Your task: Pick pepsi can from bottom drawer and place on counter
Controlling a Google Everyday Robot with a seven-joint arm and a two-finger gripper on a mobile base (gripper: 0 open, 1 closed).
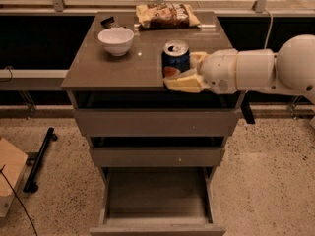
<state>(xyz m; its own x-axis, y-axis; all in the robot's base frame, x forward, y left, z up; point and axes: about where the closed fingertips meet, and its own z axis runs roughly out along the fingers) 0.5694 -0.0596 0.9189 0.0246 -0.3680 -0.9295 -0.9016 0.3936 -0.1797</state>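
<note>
The pepsi can (175, 58), dark blue with a silver top, is upright in my gripper (186, 72), whose yellowish fingers (183, 83) are shut around it. The gripper comes in from the right and holds the can over the front right part of the counter (118, 69); I cannot tell whether the can touches the top. The bottom drawer (156, 195) is pulled open below and shows nothing inside. The white arm (256, 69) reaches in from the right edge.
A white bowl (116, 41) sits at the counter's back left. A snack bag (166, 14) lies at the back edge, a small dark object (107, 21) beside it. The two upper drawers (156, 122) are nearly shut. A black bar (39, 159) and a cardboard box (10, 176) lie on the floor at left.
</note>
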